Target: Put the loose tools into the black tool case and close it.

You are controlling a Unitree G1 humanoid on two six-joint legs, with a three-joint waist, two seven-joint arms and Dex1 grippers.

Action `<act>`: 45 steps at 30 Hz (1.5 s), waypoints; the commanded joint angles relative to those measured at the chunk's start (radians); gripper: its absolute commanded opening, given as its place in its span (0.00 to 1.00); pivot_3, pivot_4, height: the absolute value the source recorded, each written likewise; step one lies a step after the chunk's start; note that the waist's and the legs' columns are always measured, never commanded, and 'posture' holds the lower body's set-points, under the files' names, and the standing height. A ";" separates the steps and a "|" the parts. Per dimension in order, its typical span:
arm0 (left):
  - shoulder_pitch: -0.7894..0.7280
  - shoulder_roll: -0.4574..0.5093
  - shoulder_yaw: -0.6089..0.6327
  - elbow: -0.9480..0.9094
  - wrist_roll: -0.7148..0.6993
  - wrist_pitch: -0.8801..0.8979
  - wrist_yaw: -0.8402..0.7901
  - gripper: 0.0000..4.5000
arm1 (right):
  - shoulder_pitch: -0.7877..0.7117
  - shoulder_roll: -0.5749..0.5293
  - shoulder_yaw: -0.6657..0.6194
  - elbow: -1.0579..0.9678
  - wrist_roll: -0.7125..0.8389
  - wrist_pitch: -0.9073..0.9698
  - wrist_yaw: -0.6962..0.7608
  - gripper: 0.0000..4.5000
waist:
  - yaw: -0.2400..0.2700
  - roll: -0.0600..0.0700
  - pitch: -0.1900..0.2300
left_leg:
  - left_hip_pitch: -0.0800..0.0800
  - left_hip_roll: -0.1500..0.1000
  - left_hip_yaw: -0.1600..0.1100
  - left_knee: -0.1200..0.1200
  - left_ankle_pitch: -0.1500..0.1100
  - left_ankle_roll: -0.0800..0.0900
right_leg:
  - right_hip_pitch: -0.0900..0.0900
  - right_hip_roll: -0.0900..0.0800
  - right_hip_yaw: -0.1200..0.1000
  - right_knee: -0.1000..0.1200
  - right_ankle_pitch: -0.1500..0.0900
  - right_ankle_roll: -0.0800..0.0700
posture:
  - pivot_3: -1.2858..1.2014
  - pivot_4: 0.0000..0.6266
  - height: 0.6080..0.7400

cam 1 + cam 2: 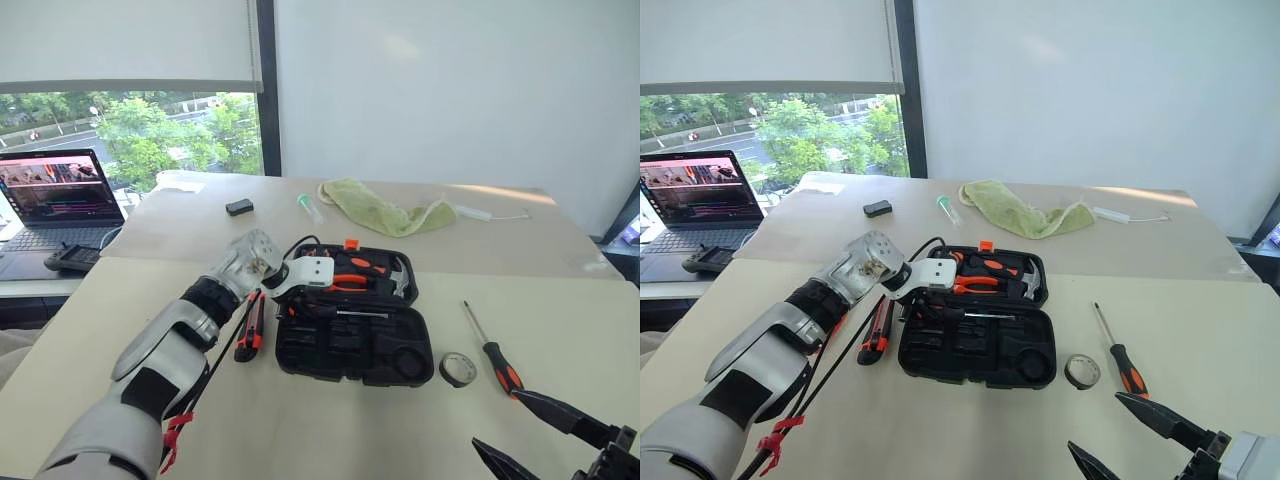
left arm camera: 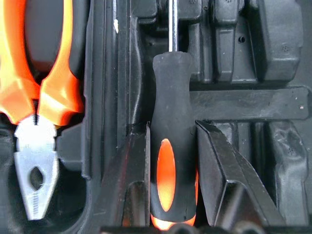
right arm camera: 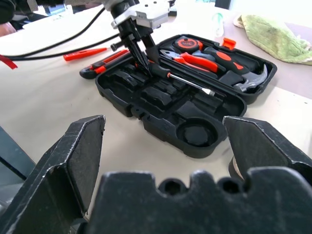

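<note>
A pale table is holding the black tool case (image 1: 355,345), lying open with its moulded slots facing up; orange pliers (image 1: 350,283) and a small hammer (image 1: 400,277) are sitting in the far half. The left gripper (image 3: 141,48) is reaching down into the case, its fingers clenched on the handle of an orange-and-black screwdriver (image 2: 170,161) — the shaft is pointing along a long slot, likely so the tool can be pressed into its recess. The right gripper (image 1: 1130,435) is waiting low near the table's near edge, jaws spread wide and holding nothing. Still outside the case: a second screwdriver (image 1: 492,352) and the dark tape roll (image 1: 458,369) lying just beside the case's right end, the utility knife (image 1: 251,326) along its left side, and a slim red screwdriver (image 3: 85,54) beyond the knife.
</note>
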State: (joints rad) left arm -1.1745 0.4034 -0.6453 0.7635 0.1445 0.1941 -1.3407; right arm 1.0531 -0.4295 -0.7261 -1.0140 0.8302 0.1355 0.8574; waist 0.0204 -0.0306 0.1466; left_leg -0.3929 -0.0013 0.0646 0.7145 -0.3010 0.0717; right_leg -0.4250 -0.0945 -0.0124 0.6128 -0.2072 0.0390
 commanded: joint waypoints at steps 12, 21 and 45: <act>0.006 -0.005 0.168 -0.130 -0.045 0.078 -0.061 0.67 | 0.022 -0.034 0.022 -0.033 -0.003 -0.077 -0.027 1.00 | 0.017 0.000 0.000 | 0.000 0.000 -0.001 0.003 0.000 0.000 | 0.000 -0.001 0.000 0.001 0.001 0.001 | 0.52 0.24 1.00; 0.131 0.017 0.365 -0.433 -0.221 0.380 0.005 0.32 | 0.014 -0.038 0.025 -0.033 -0.003 -0.076 -0.033 1.00 | 0.017 0.003 -0.001 | -0.006 0.000 -0.001 0.003 0.000 0.000 | -0.006 0.000 0.000 0.003 0.001 0.001 | 0.52 0.24 1.00; 0.537 -0.233 0.293 -0.404 -0.100 0.339 0.640 0.00 | 0.032 -0.111 0.008 -0.033 0.022 -0.078 -0.114 1.00 | 0.019 0.008 -0.016 | 0.008 0.000 -0.002 0.001 -0.001 0.001 | 0.007 -0.005 0.001 0.000 0.000 -0.001 | 0.52 0.24 1.00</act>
State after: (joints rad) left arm -0.6716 0.1666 -0.2755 0.2903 0.0096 0.5045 -0.6749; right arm 1.0839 -0.5200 -0.6934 -1.0157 0.8206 0.0640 0.7732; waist 0.0390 -0.0224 0.1308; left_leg -0.3846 -0.0012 0.0622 0.7152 -0.3019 0.0725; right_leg -0.4173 -0.1002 -0.0118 0.6126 -0.2075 0.0368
